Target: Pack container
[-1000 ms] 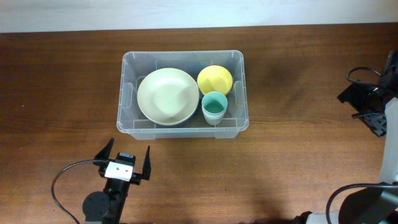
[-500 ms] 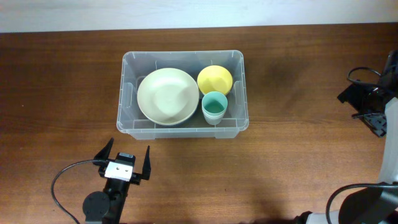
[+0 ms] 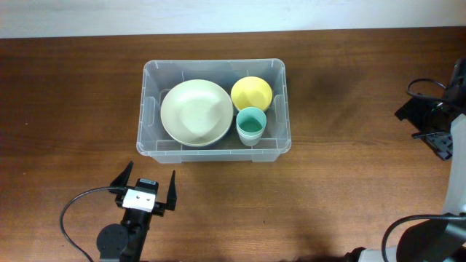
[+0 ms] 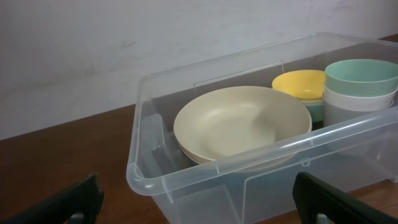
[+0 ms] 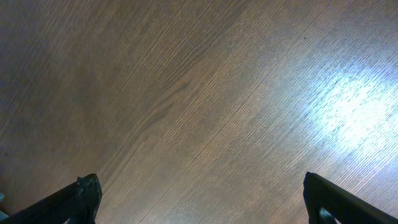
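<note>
Nothing moved, container (image 3: 211,64) long axis left-right

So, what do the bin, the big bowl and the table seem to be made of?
The bin looks like clear glossy plastic: its contents show through the wall. The big bowl seems matte cream plastic or melamine, with a soft sheen; ceramic cannot be excluded. The table looks like brown wood or veneer, with fine grain lines and a light glare.

container (image 3: 218,154): clear plastic
big bowl (image 3: 196,112): pale cream
small bowl (image 3: 251,93): yellow
cup (image 3: 250,125): teal
tabletop (image 3: 349,145): dark brown, fine streaked wood grain
wall (image 4: 124,43): off-white
</note>
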`<state>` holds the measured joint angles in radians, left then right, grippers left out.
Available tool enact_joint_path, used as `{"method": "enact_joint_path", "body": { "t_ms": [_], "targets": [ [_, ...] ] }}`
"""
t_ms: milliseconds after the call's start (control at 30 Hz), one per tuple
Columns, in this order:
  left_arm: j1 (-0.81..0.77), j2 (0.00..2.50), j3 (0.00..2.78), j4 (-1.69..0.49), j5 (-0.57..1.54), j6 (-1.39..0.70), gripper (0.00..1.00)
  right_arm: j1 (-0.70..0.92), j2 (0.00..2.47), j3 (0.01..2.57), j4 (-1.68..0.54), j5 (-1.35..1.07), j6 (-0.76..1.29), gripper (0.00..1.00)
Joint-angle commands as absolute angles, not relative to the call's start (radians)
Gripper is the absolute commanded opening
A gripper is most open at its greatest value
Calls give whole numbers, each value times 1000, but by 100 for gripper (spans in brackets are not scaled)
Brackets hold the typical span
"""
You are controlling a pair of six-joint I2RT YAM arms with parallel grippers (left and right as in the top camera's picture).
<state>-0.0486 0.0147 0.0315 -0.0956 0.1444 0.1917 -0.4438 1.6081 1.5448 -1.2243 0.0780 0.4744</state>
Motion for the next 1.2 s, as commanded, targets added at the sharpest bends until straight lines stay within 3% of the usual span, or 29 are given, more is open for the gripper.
{"method": "enact_joint_path", "body": {
  "t_ms": [0, 600, 867, 1167],
  "targets": [
    [-49, 5, 21, -94, 133, 204, 100, -445, 1611, 1540, -1222, 80, 479, 99],
    [-49, 5, 21, -94, 133, 204, 100, -430, 1528, 1523, -1187, 91, 474, 99],
    [-49, 5, 21, -94, 133, 204, 100, -279, 1035, 1111, -710, 91, 422, 99],
    [-49, 5, 21, -94, 133, 204, 100, -124, 511, 616, -339, 197, 422, 99]
  ]
}}
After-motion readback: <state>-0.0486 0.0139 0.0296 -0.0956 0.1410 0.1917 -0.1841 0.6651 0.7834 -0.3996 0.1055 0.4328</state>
